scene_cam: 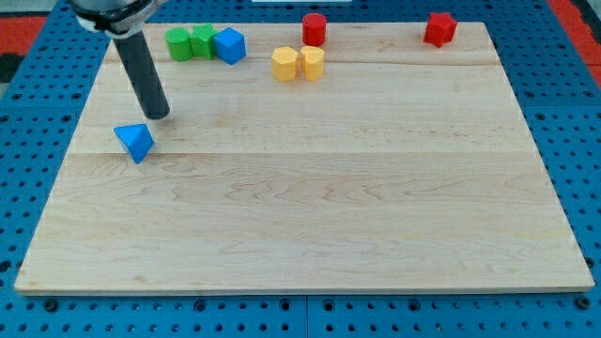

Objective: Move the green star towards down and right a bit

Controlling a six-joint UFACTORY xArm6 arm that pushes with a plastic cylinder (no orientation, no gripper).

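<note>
The green star (203,41) sits near the view's top left of the wooden board (310,216), wedged between a green round block (179,43) on its left and a blue cube-like block (229,45) on its right. My tip (158,115) rests on the board below and left of the green star, well apart from it. A blue triangular block (135,142) lies just below and left of my tip, with a small gap between them.
Two yellow blocks (285,64) (312,62) touch each other at top centre, with a red cylinder (314,28) just above them. A red star-like block (439,28) sits at the top right edge.
</note>
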